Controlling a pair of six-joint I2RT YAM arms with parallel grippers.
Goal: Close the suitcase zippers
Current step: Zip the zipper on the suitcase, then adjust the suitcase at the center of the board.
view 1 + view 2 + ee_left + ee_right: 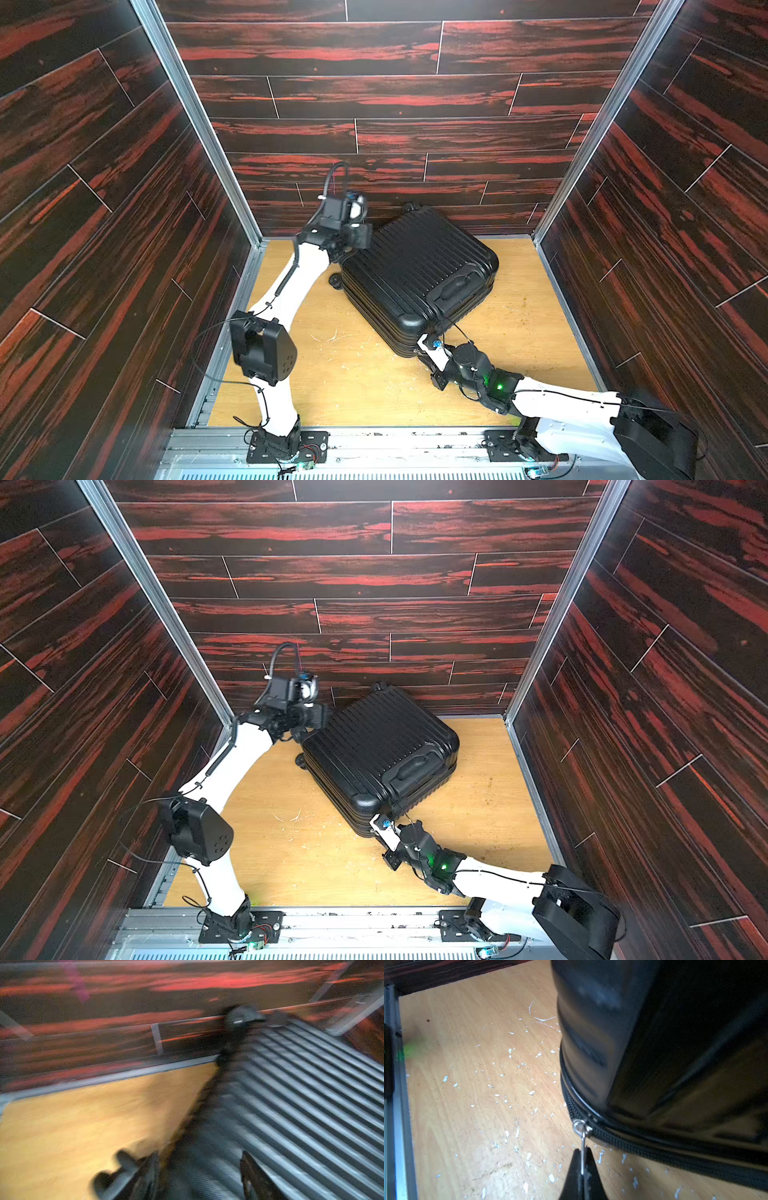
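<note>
The black ribbed suitcase [415, 274] lies flat and skewed on the wooden floor, its recessed handle [455, 286] facing front right; it shows in both top views [374, 750]. At its near corner my right gripper [583, 1150] is shut on a silver zipper pull [583, 1136], which hangs from the black zipper track [633, 1147] round the seam. My left gripper [199, 1169] sits at the far left corner of the suitcase [291, 1084]. Its fingers [249, 1169] stand apart astride the shell's edge. Blur hides whether they touch it.
Dark red-black plank walls [374, 95] close in the floor [353, 374] on three sides, with aluminium rails [232, 332] along the edges. A suitcase wheel [334, 280] sticks out beside the left arm, and another wheel [243, 1017] nears the back wall. White flecks [508, 1084] litter the floor.
</note>
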